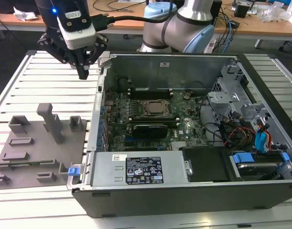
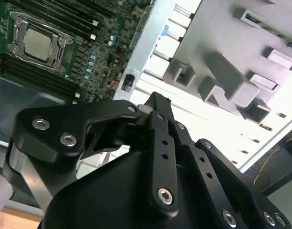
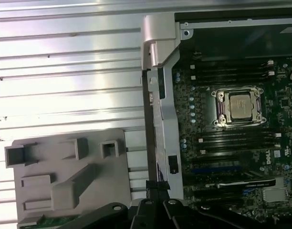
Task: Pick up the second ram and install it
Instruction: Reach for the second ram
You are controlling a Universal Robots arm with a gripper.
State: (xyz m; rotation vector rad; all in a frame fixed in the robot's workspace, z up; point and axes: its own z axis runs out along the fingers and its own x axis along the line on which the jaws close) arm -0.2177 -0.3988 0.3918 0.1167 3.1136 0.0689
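1. Fingers of the gripper (image 1: 84,75) are closed together to one point. Nothing shows between them, so the tool hangs empty.
2. Straight beneath the tip is the bare slatted table (image 1: 50,86), in the gap between the grey fixture (image 1: 41,145) and the computer case (image 1: 99,98).
3. Lower than the tool, toward the fixture's end farther from it, a slot holds a thin green strip that I take for the second ram (image 3: 50,221). It is well apart from the fingertips and untouched.
4. The step in hand looks like the pick-up, barely begun. To do it well, the fingers should open before descending and close across the strip's flat faces near its middle. The lift should run straight along the slot, because a tilted pull could bind the board against the fixture walls.
5. On the tool's other side, past the case wall, the motherboard (image 3: 193,157) lies flat. It carries the processor socket (image 3: 240,107) with the dark memory slots (image 3: 236,139) alongside. Farther off sits the black block (image 1: 148,130).
6. The strip is cut off at the picture's edge in the first wrist view, so its length and chips cannot be made out. I cannot tell which memory slot is free. In the second wrist view the tool's own black body covers the surface under it.
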